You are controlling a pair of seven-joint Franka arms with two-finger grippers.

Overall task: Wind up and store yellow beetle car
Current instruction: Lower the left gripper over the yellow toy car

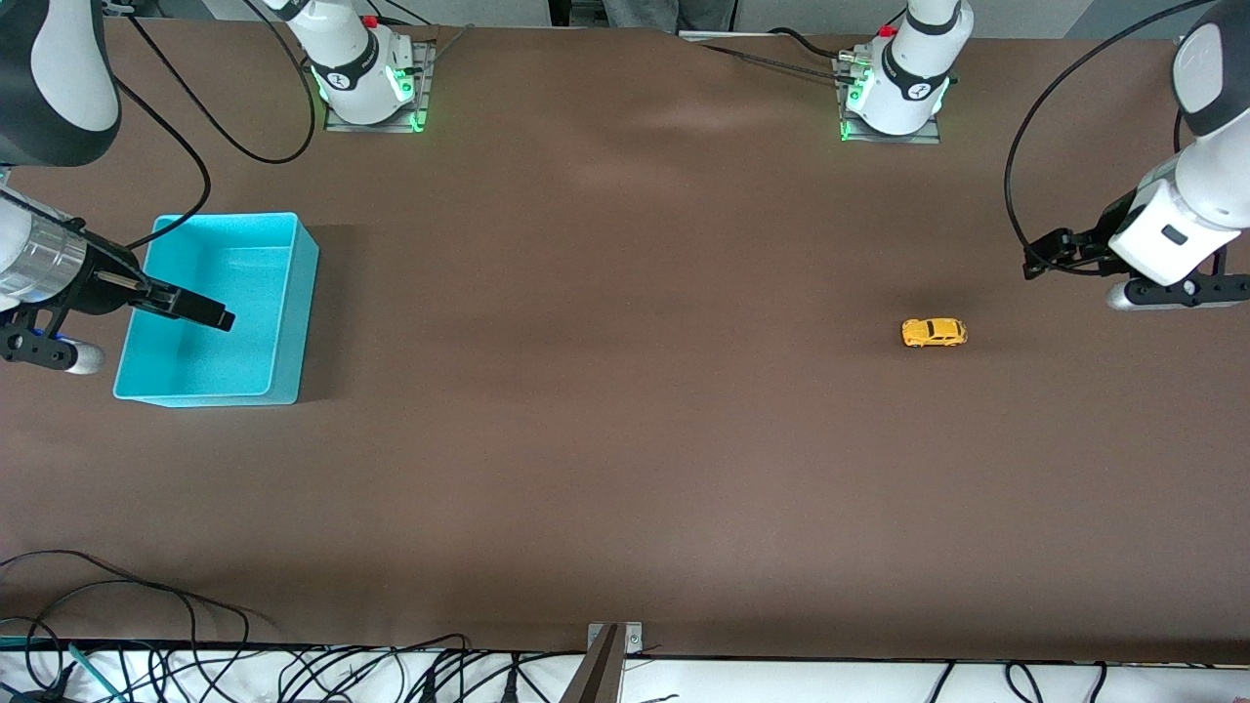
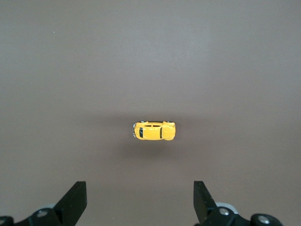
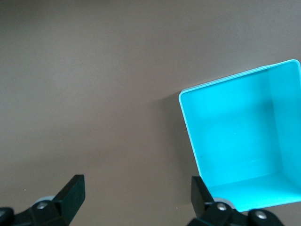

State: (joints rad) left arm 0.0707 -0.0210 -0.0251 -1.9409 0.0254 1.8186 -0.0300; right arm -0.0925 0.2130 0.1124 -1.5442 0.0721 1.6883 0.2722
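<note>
Honestly, I feared the left gripper (image 2: 139,203), fingers spread above the table near the yellow beetle car (image 1: 934,333), might nudge it rolling, while the right gripper (image 3: 135,201) waited spread-fingered.

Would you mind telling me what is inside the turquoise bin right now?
The turquoise bin shows only its bare floor and walls in the right wrist view. In the front view the right gripper, open, hangs over it and covers a strip of the inside.
</note>
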